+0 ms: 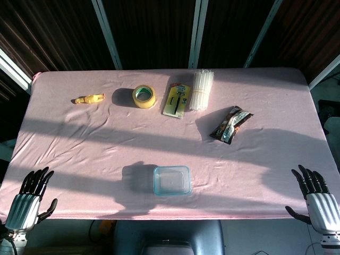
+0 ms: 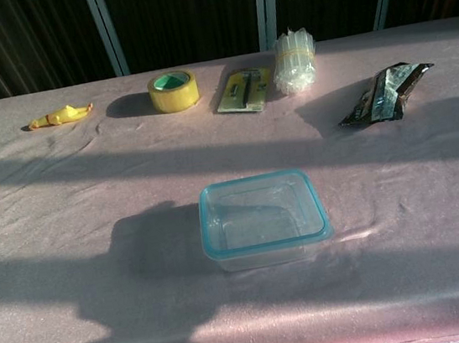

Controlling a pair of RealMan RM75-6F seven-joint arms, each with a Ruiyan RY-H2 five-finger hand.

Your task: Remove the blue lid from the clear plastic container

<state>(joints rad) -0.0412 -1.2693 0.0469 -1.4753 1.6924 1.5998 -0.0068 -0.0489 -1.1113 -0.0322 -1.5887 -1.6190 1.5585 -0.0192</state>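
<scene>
Clear plastic container with its blue lid on sits near the desk's front edge, roughly centered. Left robot hand and right robot hand hover off the front corners, both spread, holding nothing.

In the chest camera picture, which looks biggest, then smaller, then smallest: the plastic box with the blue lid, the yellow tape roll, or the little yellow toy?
1. Plastic box, biggest, though it is also nearest the camera.
2. Tape roll.
3. Yellow toy, longer but thinner than the tape, so those two are close.
</scene>
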